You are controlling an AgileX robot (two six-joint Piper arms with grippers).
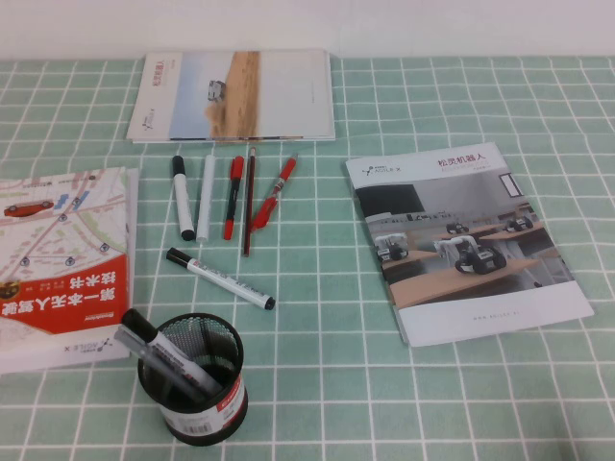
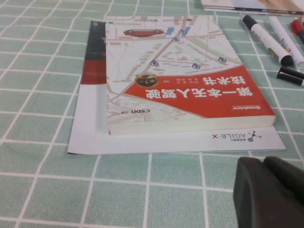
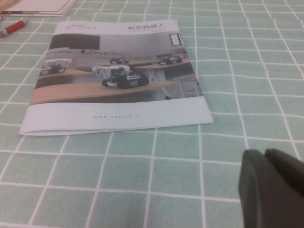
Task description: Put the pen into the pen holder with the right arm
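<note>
right tool closed, over table | pen beside pen holder

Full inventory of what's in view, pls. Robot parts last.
tablecloth: 1, green with white grid, under everything
booklet: 1, white/tan, far centre
brochure: 1, grey/white, right
book: 1, red/white map cover, left
white markers: 2, black-capped and plain, row below booklet
red pens: 2, same row
dark slim pen: 1, same row
pen: 1, white, black cap, diagonal, centre
pen holder: 1, black mesh, near left, holds two grey/black markers
left end effector: 1, black, shut, near book
right end effector: 1, black, shut, near brochure
</note>
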